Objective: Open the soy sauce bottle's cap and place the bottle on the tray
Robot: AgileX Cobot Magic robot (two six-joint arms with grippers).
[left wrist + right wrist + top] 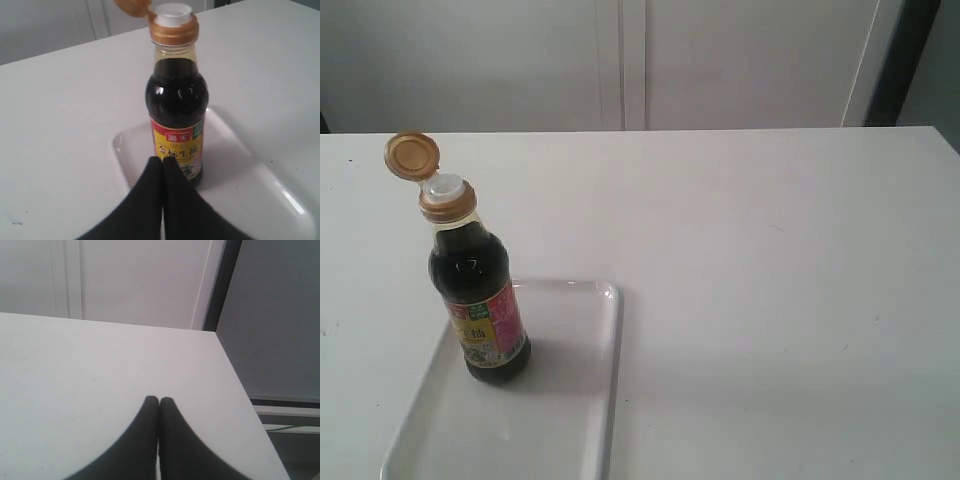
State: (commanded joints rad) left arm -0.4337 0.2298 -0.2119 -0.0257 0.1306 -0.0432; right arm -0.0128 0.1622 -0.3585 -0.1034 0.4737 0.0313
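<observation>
Left hand (162, 162) closed, soy sauce bottle (478, 290) upright on tray (575, 400), cap (412, 155) open

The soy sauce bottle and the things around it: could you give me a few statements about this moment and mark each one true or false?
1. The cap on the soy sauce bottle is flipped open. True.
2. The bottle lies on its side on the table. False: it stands upright on the tray.
3. The left gripper is clamped around the bottle. False: its fingers are pressed together in front of the bottle, gripping nothing.
4. The right gripper is shut and holds nothing. True.
5. The bottle is empty. False: dark liquid fills it up to the shoulders.
</observation>
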